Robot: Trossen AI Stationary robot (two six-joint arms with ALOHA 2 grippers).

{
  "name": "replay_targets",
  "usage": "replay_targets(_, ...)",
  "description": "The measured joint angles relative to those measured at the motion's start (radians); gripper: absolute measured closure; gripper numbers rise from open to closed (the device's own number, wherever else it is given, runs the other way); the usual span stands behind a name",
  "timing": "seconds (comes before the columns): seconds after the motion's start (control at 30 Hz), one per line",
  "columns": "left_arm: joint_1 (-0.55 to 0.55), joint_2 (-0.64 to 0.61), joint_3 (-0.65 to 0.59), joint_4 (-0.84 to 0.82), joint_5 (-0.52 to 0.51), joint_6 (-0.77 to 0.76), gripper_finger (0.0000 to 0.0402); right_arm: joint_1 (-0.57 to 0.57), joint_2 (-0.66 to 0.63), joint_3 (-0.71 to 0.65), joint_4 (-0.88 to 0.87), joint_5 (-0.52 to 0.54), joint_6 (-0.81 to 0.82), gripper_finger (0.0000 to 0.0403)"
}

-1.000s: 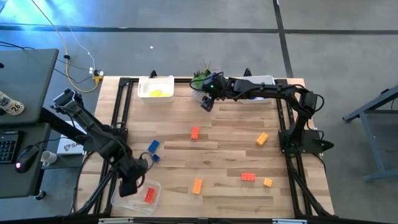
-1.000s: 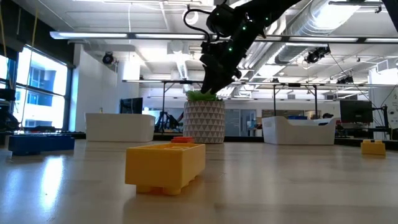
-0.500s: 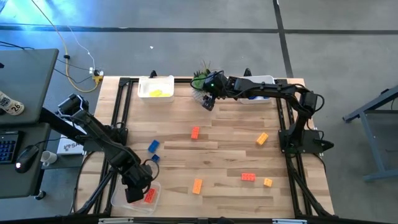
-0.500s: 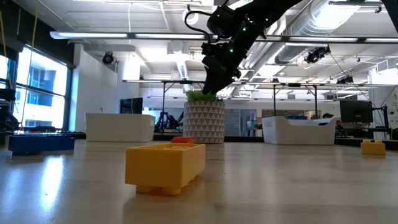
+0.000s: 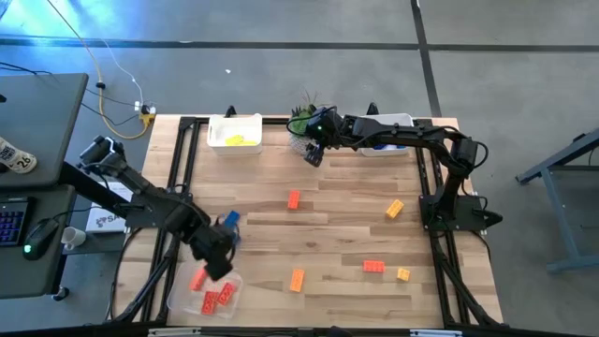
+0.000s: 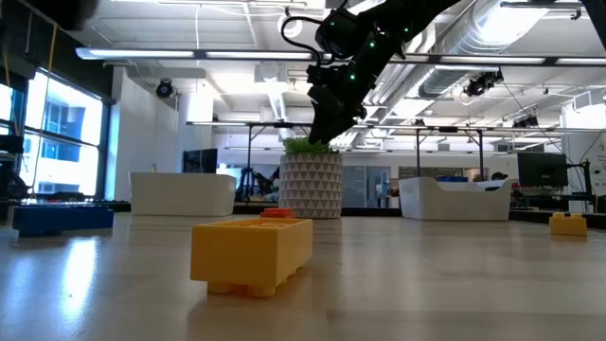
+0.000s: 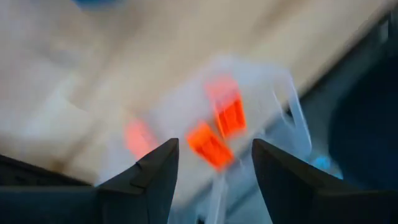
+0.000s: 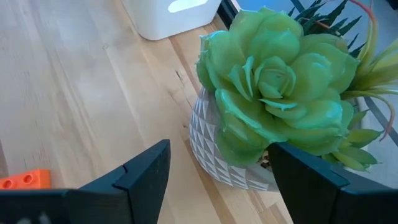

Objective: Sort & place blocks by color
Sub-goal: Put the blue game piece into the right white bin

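My left gripper [image 5: 219, 266] [image 7: 214, 169] hangs open over the table, just beyond the far edge of a clear tray [image 5: 178, 301] at the near left corner, with nothing between its fingers. Three red-orange blocks [image 5: 208, 300] [image 7: 219, 127] lie in that tray. Loose blocks rest flat on the table: blue [image 5: 230, 221], red-orange [image 5: 294, 199] [image 5: 373, 267], yellow-orange [image 5: 297, 279] [image 5: 394, 209] [image 5: 402, 274]. My right gripper [image 5: 312, 157] [image 8: 217, 168] is open, up in the air next to the potted plant [image 8: 273, 81] at the far edge.
A white tray with yellow blocks [image 5: 234, 137] stands at the far left. Another white tray [image 5: 393, 122] sits at the far right, partly under my right arm. The plant's white pot [image 6: 311, 185] stands between them. The table's middle is bare wood around the loose blocks.
My left gripper has opened over the clear tray, then drawn back slightly toward the far edge, clear of the tray. Red-orange blocks that it covered now show lying in the tray.
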Motion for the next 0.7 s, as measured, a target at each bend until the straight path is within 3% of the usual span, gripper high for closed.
replay_targets(0.27, 0.23, -0.054, 0.0, -0.176, -0.22, 0.0, 0.0213, 0.0, 0.0, 0.0, -0.022, -0.046, 0.0, 0.0144)
replay_targets(0.47, 0.399, -0.045, -0.026, -0.176, -0.276, 0.108, 0.0213, 0.001, 0.0, 0.0, -0.033, -0.06, 0.0, 0.0144)
replay_targets(0.7, 0.534, -0.046, -0.162, -0.108, -0.249, 0.184, 0.0213, 0.002, 0.0, 0.0, -0.035, -0.06, 0.019, 0.0144)
